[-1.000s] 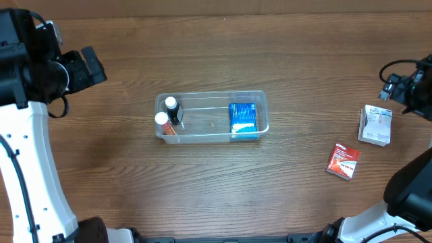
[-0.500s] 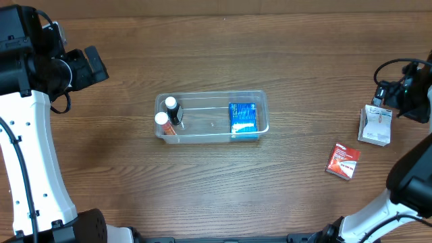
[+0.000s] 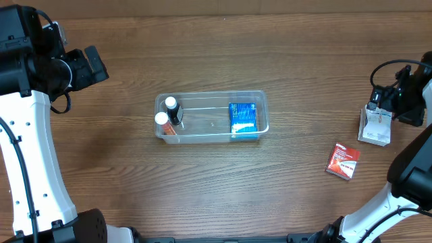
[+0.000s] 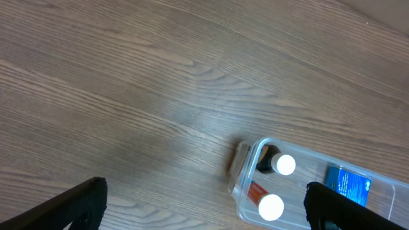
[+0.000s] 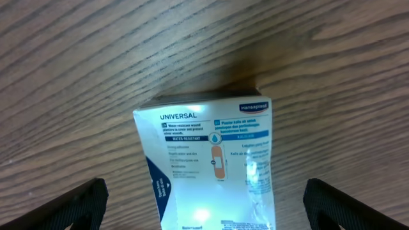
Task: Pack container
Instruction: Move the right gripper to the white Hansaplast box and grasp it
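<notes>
Open gap inside the container (image 3: 212, 95), between white-capped bottles (image 3: 171, 102) and blue box (image 3: 243, 119) at opposite ends

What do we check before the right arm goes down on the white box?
1. Right tool open: ok, fingers wide apart.
2. Centred over white box: ok in the wrist view.
3. Gap between white box and red box: ok, apart.
4. Bare room in container between bottles and blue box: ok.
5. Left tool away from container: ok.
6. Height above white box: cannot tell.
</notes>
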Motion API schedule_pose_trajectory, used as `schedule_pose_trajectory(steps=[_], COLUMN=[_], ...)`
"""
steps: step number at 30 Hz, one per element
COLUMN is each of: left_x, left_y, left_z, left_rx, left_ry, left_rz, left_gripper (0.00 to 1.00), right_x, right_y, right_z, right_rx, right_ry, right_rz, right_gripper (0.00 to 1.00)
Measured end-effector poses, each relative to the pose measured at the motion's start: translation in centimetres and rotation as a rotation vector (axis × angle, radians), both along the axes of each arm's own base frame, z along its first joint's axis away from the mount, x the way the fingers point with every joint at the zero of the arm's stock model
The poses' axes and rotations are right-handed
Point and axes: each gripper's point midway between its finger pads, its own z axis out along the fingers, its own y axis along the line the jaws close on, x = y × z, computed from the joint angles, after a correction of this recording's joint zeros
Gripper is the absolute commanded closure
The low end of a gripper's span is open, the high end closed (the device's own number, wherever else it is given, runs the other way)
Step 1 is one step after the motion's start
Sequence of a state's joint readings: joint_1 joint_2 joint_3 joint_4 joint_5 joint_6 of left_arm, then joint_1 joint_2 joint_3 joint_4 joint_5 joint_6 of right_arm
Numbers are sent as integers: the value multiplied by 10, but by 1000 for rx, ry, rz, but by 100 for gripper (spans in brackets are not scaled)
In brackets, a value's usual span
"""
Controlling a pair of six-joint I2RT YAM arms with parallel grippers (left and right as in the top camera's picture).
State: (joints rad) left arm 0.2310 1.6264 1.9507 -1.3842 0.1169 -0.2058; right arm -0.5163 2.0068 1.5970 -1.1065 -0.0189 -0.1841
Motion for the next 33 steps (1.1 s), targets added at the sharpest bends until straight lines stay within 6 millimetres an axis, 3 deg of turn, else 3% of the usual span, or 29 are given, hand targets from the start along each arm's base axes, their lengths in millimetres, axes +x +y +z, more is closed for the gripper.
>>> schedule_pose_trajectory(steps=[8,26,33], left_x=[0,0,0], left_y=[0,0,0], left_z=[0,0,0], left_rx=[0,0,0], left_ry=[0,0,0], left_rz=[0,0,0], left_gripper=[0,0,0], right_x=[-22,-30,-29], right_y=[7,9,8], right_z=[-30,-50,-50], right_rx=[9,2,-4], right_ry=[69,80,76], right_rz=[-2,-2,-4], right_gripper=[0,0,21])
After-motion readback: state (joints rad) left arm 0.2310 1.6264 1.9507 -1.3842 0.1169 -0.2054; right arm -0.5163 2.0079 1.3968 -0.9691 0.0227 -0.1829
